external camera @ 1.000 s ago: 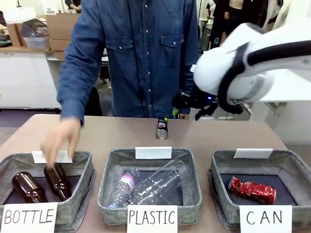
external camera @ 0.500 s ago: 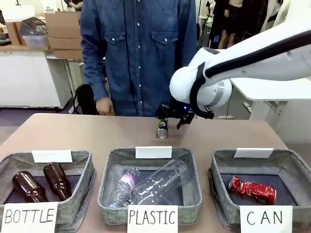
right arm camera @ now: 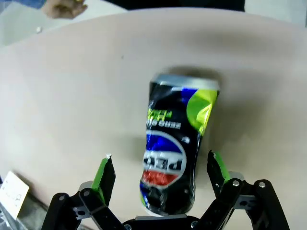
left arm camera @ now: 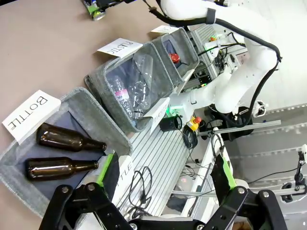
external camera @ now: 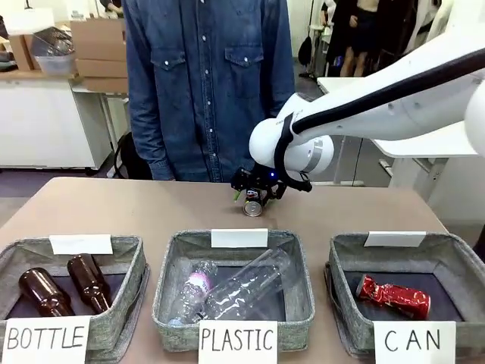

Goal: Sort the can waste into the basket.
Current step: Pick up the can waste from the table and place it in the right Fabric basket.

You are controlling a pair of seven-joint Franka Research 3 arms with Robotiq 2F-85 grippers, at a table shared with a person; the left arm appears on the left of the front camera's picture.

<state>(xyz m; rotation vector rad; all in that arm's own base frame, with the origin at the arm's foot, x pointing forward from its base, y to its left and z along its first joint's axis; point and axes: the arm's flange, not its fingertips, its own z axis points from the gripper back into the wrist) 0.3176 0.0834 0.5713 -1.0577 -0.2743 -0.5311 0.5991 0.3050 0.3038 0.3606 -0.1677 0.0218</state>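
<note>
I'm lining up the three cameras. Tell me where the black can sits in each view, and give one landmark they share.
Front view: the black can lies on the table beyond the PLASTIC basket, at the right gripper.
Left wrist view: top left corner, on the table.
Right wrist view: centre, between the open green-padded fingers.
Shared landmark: the brown table.

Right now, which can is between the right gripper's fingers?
The black can, on the table between the open right gripper fingers; the red can lies in the CAN basket.
</note>
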